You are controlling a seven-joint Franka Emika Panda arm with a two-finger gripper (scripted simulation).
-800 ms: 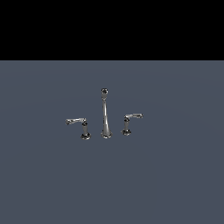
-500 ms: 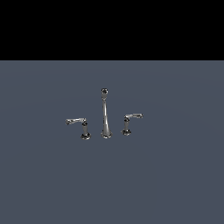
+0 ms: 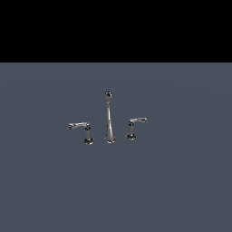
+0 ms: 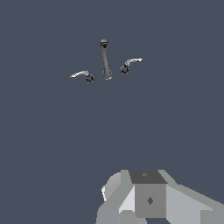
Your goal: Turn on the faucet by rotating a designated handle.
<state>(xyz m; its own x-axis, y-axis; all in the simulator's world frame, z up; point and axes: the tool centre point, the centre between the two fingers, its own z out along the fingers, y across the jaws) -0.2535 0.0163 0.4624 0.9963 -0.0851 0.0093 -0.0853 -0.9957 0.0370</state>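
Note:
The faucet (image 3: 108, 120) is a small chrome set standing on a flat grey-blue surface, with a tall thin spout in the middle. The handle (image 3: 82, 129), with the longer lever, stands on the exterior view's left of the spout. A smaller handle (image 3: 135, 125) stands on the right. The wrist view shows the same faucet (image 4: 105, 59), handle (image 4: 83, 75) and smaller handle (image 4: 130, 64) far off. Only grey blocky parts of my gripper (image 4: 148, 199) show at that picture's edge, well away from the faucet. Its fingers are hidden. The exterior view does not show the gripper.
The grey-blue surface (image 3: 116, 190) spreads flat all around the faucet. A black band fills the top of the exterior view.

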